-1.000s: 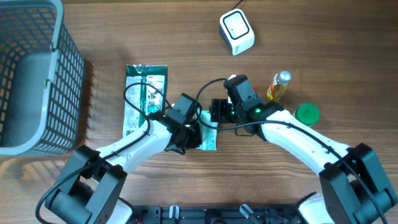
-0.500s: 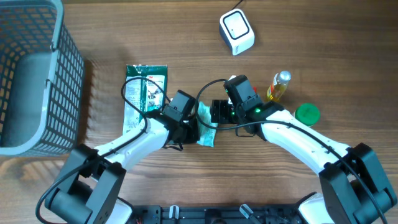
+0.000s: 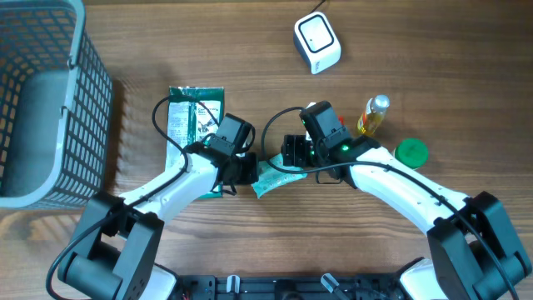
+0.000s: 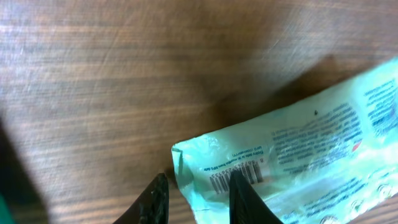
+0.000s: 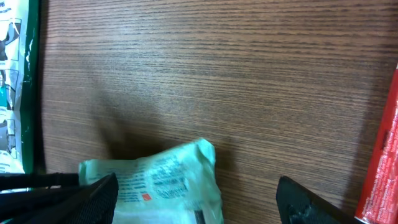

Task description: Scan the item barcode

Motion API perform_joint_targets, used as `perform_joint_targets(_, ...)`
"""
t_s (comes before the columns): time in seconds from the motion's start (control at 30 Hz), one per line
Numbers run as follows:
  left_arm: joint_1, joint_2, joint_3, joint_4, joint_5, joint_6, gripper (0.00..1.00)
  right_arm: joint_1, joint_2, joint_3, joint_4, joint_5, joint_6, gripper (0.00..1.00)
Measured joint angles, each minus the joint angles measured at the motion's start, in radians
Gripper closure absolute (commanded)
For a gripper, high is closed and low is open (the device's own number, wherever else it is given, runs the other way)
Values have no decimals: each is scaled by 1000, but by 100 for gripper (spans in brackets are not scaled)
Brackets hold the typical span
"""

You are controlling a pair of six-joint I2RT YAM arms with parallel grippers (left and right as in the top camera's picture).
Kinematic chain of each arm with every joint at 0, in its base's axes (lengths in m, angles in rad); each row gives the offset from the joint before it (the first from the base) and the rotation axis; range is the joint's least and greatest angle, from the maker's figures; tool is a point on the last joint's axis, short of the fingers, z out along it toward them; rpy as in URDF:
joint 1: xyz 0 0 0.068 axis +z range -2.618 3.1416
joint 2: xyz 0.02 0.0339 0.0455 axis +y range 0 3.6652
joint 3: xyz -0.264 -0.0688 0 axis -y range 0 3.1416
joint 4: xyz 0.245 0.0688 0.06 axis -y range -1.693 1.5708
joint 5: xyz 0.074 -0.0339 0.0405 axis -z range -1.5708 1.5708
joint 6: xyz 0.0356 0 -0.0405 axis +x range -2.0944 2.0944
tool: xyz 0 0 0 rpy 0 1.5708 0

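Left gripper [image 4: 199, 198] slightly open over pale green plastic packet [image 3: 271, 177]; right gripper [image 3: 291, 151] gapes open. White box scanner [image 3: 316, 43] at one o'clock, well apart: scan not yet done.

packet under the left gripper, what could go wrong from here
1. The left gripper is over only one end of the packet, so it may slip or droop when lifted.
2. The barcode sits right by the fingers, which may hide it from the scanner.
3. The bottle stands close to the right arm and could be knocked.
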Motion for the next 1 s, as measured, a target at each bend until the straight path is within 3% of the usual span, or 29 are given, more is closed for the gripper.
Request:
perform_joint_targets(0.27, 0, -4, 109, -202, -15, 4, 73, 0, 0, 0, -2, -15, 3, 17)
perform_joint_targets(0.77, 0, -12, 145, -244, -18, 4, 64, 0, 0, 0, -10, -26, 3, 16)
perform_joint_targets(1.0, 0, -12, 145, -254, -21, 16, 55, 0, 0, 0, -10, -26, 3, 16)
